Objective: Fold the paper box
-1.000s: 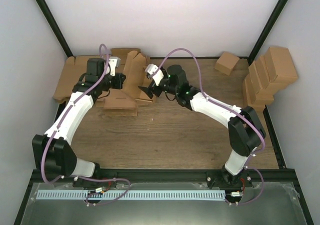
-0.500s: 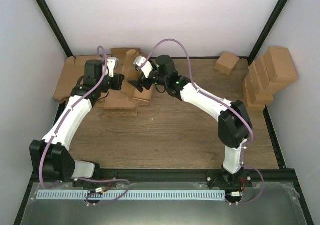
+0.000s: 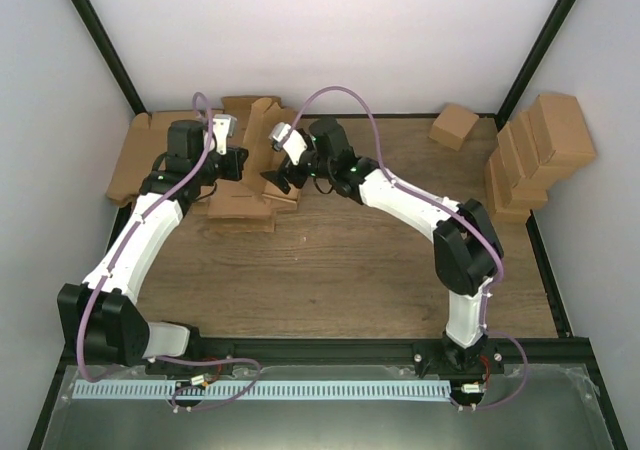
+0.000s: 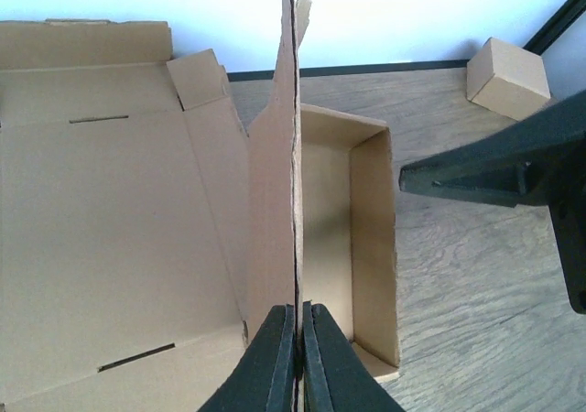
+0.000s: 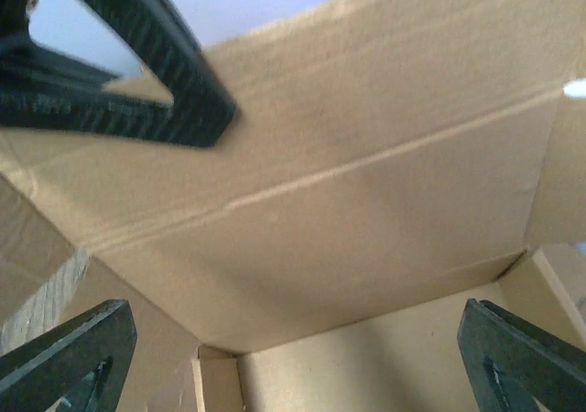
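The paper box (image 4: pixel 348 229) is a brown cardboard piece partly raised into a tray at the back left of the table (image 3: pixel 262 135). My left gripper (image 4: pixel 298 339) is shut on the top edge of one upright wall of it, and shows from above as well (image 3: pixel 238 164). My right gripper (image 3: pixel 278 173) is open just to the right of that wall. In the right wrist view its jaws (image 5: pixel 298 366) stand wide, facing the inside of a cardboard panel (image 5: pixel 348 192) with nothing between them. One right finger (image 4: pixel 494 174) shows in the left wrist view.
Large flat cardboard sheets (image 3: pixel 135 155) lie at the back left, under and beside the box (image 4: pixel 101 229). A small cube-like carton (image 3: pixel 454 125) sits at the back right (image 4: pixel 506 76). Several folded cartons (image 3: pixel 540 155) are stacked against the right wall.
My right arm has swung left and its open gripper has come up close to the box. The left gripper has stayed on the wall.
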You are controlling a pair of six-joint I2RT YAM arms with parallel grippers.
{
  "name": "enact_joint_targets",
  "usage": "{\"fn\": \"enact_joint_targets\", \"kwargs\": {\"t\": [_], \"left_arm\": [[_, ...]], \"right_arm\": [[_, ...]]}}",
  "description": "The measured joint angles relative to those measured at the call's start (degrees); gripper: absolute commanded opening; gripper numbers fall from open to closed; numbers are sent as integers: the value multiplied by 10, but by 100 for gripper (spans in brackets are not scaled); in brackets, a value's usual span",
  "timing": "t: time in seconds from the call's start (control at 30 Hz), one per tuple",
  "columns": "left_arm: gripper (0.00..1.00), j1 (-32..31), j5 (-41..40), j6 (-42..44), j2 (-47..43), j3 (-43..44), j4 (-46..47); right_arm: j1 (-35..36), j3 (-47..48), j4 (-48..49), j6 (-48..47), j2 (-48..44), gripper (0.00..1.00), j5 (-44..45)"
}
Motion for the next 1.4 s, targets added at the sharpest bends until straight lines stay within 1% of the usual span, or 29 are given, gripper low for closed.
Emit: {"fn": "enact_joint_targets", "kwargs": {"t": [0.13,0.37,0.67,0.8,0.9,1.17,1.4], "left_arm": [[4,0,2,0,0,0,0],[4,0,10,0,0,0,-5],[4,0,30,-5,0,-12,-21],[4,0,37,-11,0,-19,-24],[4,0,42,-16,-4,-23,-29],[4,0,46,-16,-19,-23,-48],[4,0,54,-16,-19,-23,-63]], "right_arm": [[0,-44,14,0,-24,100,15],[0,-95,49,4,-59,100,43],[10,-269,124,45,-193,100,48],[41,-362,191,46,-243,100,49],[63,-416,230,44,-248,100,49],[75,-443,273,37,-235,100,63],[76,-445,276,30,-231,100,75]]}}
